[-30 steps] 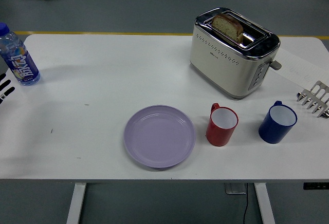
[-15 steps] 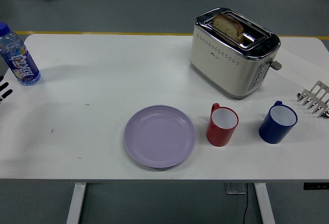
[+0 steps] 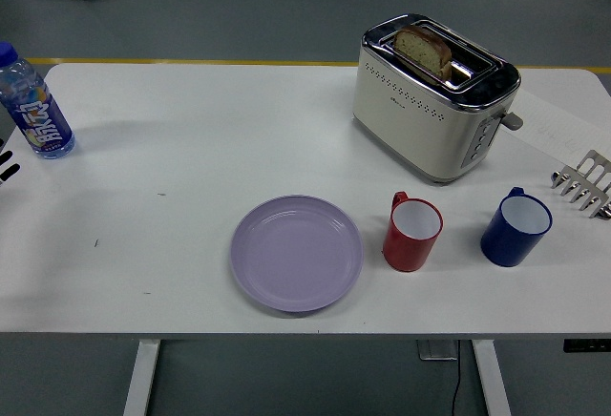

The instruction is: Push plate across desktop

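plate point(image 3: 296, 253) empty, sits near the table's point(image 3: 191, 149) front edge, about mid-width, nothing touching it. left hand point(image 3: 6, 166) only just shows at the table's left edge, below the water bottle point(image 3: 32, 103), well apart from the plate; a couple of black fingertips visible, can't tell if open or curled. red mug point(image 3: 412, 233) just beside the plate toward the right edge, blue mug point(image 3: 516, 228) past it, toaster point(image 3: 434, 93) with bread behind them
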